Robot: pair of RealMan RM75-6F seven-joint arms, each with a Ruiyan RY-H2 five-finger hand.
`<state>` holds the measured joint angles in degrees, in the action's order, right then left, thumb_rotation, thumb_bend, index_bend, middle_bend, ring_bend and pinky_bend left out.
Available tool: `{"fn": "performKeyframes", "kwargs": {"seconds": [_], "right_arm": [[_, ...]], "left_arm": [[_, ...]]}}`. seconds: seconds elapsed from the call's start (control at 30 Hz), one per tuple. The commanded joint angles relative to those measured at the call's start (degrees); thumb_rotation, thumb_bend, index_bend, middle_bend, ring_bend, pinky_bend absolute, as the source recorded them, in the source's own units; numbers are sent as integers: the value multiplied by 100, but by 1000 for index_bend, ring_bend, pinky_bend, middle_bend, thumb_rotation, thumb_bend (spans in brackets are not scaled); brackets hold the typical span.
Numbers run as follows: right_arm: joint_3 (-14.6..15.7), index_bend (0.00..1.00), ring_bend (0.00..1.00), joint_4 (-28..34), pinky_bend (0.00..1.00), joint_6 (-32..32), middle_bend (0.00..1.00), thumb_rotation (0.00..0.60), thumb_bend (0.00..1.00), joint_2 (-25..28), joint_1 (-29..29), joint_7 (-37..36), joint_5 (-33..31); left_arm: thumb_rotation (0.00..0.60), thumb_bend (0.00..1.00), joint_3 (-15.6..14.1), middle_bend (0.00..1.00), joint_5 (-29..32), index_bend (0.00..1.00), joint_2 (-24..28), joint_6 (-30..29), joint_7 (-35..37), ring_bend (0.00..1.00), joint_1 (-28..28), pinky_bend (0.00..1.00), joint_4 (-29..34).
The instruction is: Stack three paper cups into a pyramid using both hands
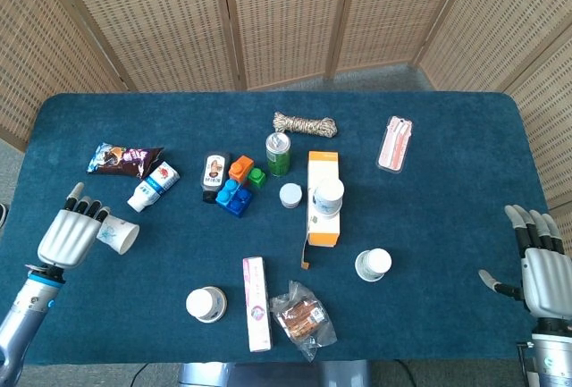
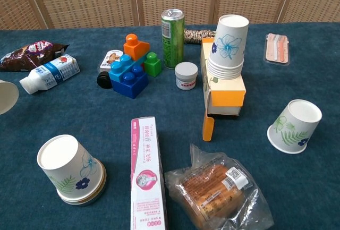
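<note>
So, the left robot hand (image 1: 64,236) is seen at the far left edge of the blue surface (image 1: 447,208), with a paper cup (image 1: 119,236) held on its side in its fingers, mouth facing right. Only a sliver of that cup's rim (image 2: 6,96) is caught in the chest view. The right robot hand (image 1: 541,266) is parked off the right edge, fingers spread apart, nothing in it.

Two more cups are found upside down on the surface: one front-left (image 2: 69,169), just beside a long pink box (image 2: 147,174), and one front-right (image 2: 295,125), standing flat on its rim. A stack of cups (image 2: 228,47) is perched on an orange-and-white carton (image 2: 226,89) in the middle.

Lots of clutter is scattered around: a green can (image 2: 172,30), a small white jar (image 2: 186,76), toy blocks (image 2: 129,70), a milk bottle (image 2: 49,73) lying down, a snack bag (image 2: 31,53), a coil of rope (image 1: 304,124), a bagged pastry (image 2: 218,190) and a pink packet (image 2: 278,48).
</note>
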<state>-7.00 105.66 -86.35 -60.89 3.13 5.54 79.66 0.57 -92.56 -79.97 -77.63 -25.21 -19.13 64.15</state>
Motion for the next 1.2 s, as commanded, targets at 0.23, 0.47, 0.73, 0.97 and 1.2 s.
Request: {"fn": "performKeyframes", "kwargs": {"seconds": [0.23, 0.47, 0.73, 0.97, 1.2], "right_arm": [[-4, 0, 0, 22, 0, -14, 0, 600, 46, 21, -8, -41, 11], [-1, 0, 0, 15, 0, 1, 0, 600, 46, 30, -3, -63, 16], [-2, 0, 0, 26, 0, -1, 0, 600, 47, 38, -6, -82, 15], [-10, 0, 0, 35, 0, 4, 0, 600, 46, 63, -7, -150, 16], [-6, 0, 0, 35, 0, 10, 0, 600, 47, 79, -9, -183, 23]], "left_arm": [[600, 288, 13, 454, -80, 457, 439, 451, -1938, 353, -308, 169, 709], [600, 289, -23, 445, -68, 451, 418, 827, -3018, 349, -483, 167, 1052], [600, 291, 79, 459, 244, 465, 292, 1125, -4506, 375, -565, 206, 1316], [600, 293, 80, 459, 383, 466, 78, 1127, -5390, 383, -576, 206, 1408], [600, 293, -30, 460, 183, 467, -226, 898, -5784, 385, -550, 206, 1226]]}}
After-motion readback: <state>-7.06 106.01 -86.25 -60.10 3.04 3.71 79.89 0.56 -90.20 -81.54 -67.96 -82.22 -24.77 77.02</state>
